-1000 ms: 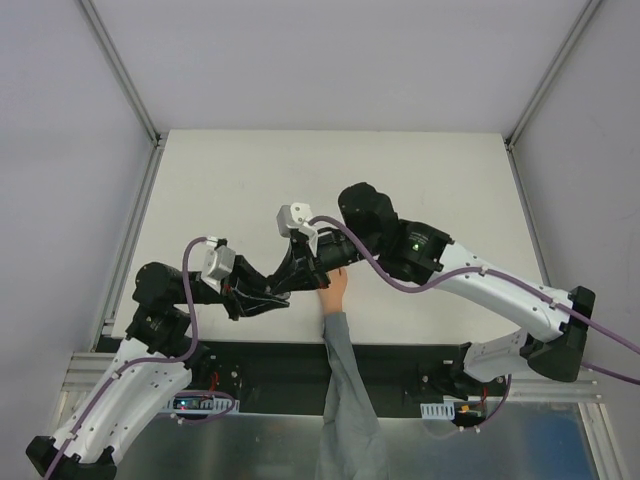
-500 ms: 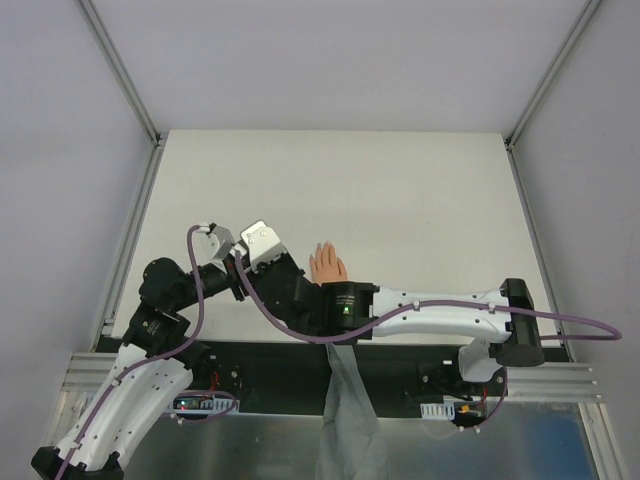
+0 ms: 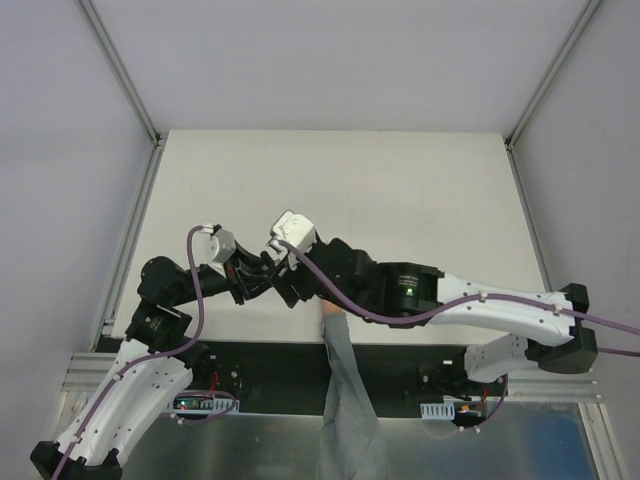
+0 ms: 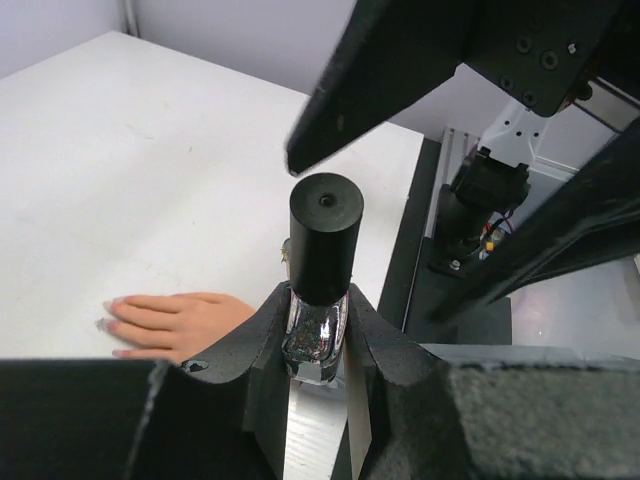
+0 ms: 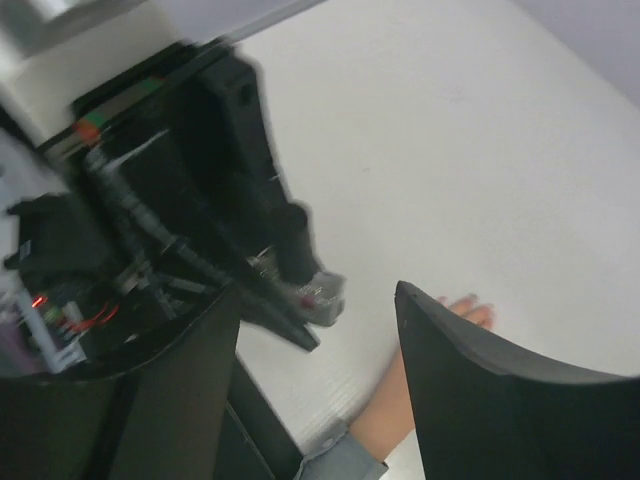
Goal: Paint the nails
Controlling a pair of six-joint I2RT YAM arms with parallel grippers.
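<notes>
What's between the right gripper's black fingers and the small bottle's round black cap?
Nothing: in the left wrist view a bare gap separates the cap of the bottle from the right gripper's nearest fingertip.

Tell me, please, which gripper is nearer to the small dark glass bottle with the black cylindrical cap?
Left. The left gripper has its jaws clamped on the bottle; the right gripper hangs open just above its cap, not touching.

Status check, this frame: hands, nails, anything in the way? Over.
Left hand shut on polish bottle, cap on. Right hand open by the cap. Mannequin hand flat on table; nails too small to judge.
</notes>
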